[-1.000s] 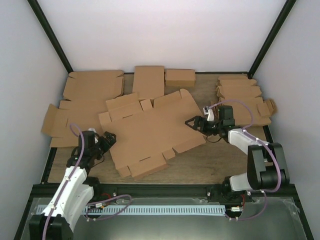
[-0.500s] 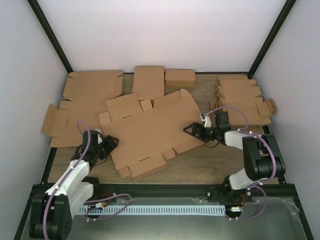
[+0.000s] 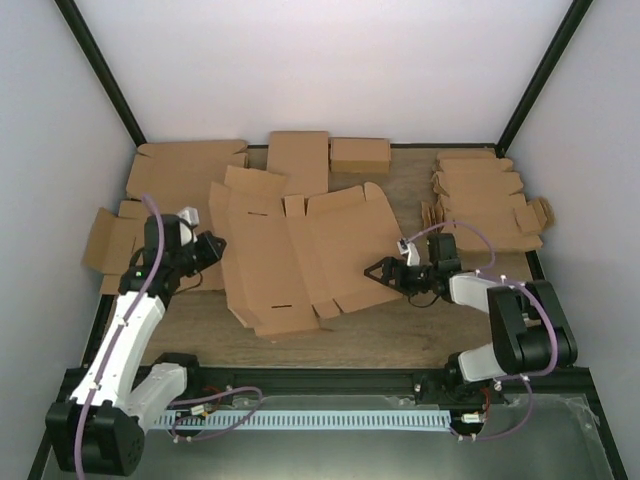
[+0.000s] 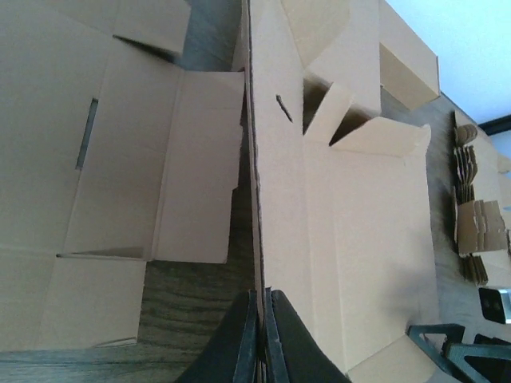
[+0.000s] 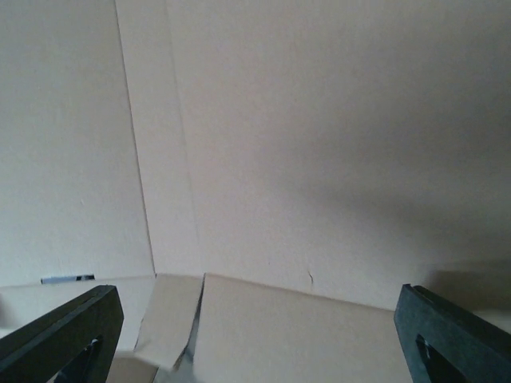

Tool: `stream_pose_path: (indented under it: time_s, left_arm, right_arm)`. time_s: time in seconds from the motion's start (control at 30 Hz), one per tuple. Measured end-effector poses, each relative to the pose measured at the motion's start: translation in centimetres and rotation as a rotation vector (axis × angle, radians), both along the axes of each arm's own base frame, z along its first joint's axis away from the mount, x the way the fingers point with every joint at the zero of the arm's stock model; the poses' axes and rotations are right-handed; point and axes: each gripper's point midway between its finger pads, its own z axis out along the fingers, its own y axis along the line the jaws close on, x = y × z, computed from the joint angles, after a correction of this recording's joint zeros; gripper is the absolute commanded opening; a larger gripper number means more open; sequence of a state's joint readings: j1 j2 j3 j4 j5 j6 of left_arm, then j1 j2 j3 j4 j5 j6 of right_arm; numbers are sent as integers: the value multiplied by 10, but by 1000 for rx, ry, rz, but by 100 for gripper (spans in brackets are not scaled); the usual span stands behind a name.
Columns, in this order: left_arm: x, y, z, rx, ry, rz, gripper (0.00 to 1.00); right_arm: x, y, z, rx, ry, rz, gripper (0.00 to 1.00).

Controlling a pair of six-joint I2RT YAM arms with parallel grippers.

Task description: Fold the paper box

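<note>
The paper box (image 3: 330,245) is a large brown die-cut blank in the middle of the table. Its left part is lifted and stands tilted, while its right part lies flat. My left gripper (image 3: 207,250) is shut on the box's left edge. In the left wrist view that gripper (image 4: 262,335) pinches a raised panel seen edge-on, with the box (image 4: 351,223) stretching away to the right. My right gripper (image 3: 384,270) is open at the box's right edge. In the right wrist view its fingertips (image 5: 64,335) stand wide apart over the cardboard (image 5: 303,159), holding nothing.
Flat cardboard blanks (image 3: 185,170) lie at the back left and far left (image 3: 105,240). A small folded box (image 3: 360,153) and a narrow box (image 3: 297,160) sit at the back. A stack of small notched blanks (image 3: 485,195) lies at the right.
My left gripper has shut on the box's left edge and risen toward the back, lifting that side so the blank bends. My right gripper edged a little nearer, still open.
</note>
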State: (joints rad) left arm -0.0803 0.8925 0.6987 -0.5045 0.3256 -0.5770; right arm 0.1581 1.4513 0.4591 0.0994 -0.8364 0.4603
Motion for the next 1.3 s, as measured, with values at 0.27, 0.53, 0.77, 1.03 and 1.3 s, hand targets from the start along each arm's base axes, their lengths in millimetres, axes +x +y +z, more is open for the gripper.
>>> stream_pose_path:
  time_s: [0.27,0.53,0.77,1.03,1.3]
  left_arm:
    - [1,-16,32,124,91,-176,4]
    - [-21,-30,49,282,130,-370,4]
    - [-34,-86,37,469,142,-581,4]
    - [-18,-127,59,700,-7,-588,4]
    - [-11,-178,67,932,-188,-576,4]
  right_arm:
    - [-4,-5,32,-40,-46,-6,99]
    - [19,-10,62,-98,-138,-42,99]
    - [14,-9,40,-90,-64,-33,98]
    - [-2,-9,30,-77,-21,-26,98]
    - [2,-7,89,-2,-133,-79,98]
